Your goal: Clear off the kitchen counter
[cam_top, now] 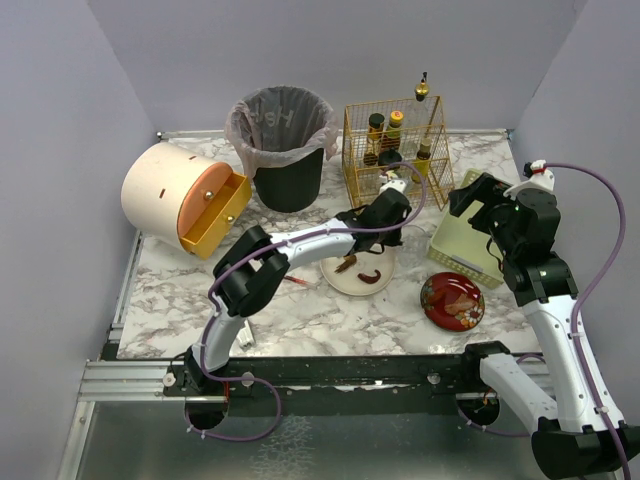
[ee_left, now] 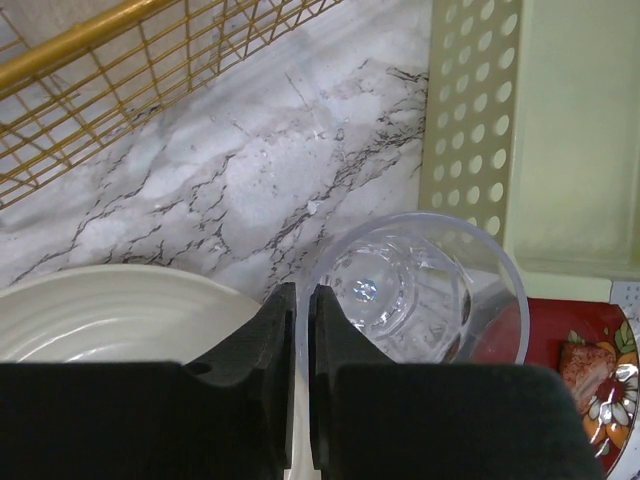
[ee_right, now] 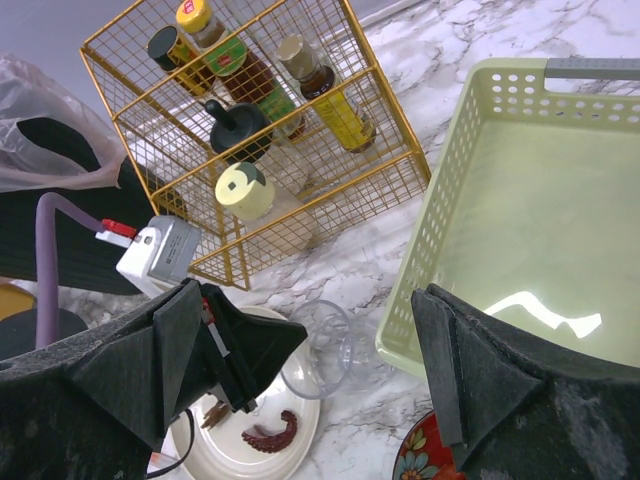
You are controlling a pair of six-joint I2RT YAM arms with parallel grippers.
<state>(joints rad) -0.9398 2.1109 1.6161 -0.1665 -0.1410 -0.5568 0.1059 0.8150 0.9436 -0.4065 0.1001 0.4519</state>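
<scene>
The white marble kitchen counter (cam_top: pixel 180 290) holds a white plate (cam_top: pixel 345 280) with dark red-brown scraps, a red patterned plate (cam_top: pixel 452 300) and a pale green basket (cam_top: pixel 465 245). My left gripper (ee_left: pixel 302 295) is shut on the rim of a clear glass (ee_left: pixel 420 290), one finger inside and one outside. The glass is upright between the white plate (ee_left: pixel 110 310) and the basket (ee_left: pixel 520 120). My right gripper (ee_right: pixel 310 295) is open and empty, high above the glass (ee_right: pixel 320 350) and the basket's left edge (ee_right: pixel 440 210).
A gold wire rack (cam_top: pixel 392 150) with several bottles stands behind the glass. A black bin with a plastic liner (cam_top: pixel 285 145) and a cream cylinder with an orange drawer (cam_top: pixel 185 200) stand at the back left. A small red-and-white item (cam_top: pixel 295 283) lies left of the white plate.
</scene>
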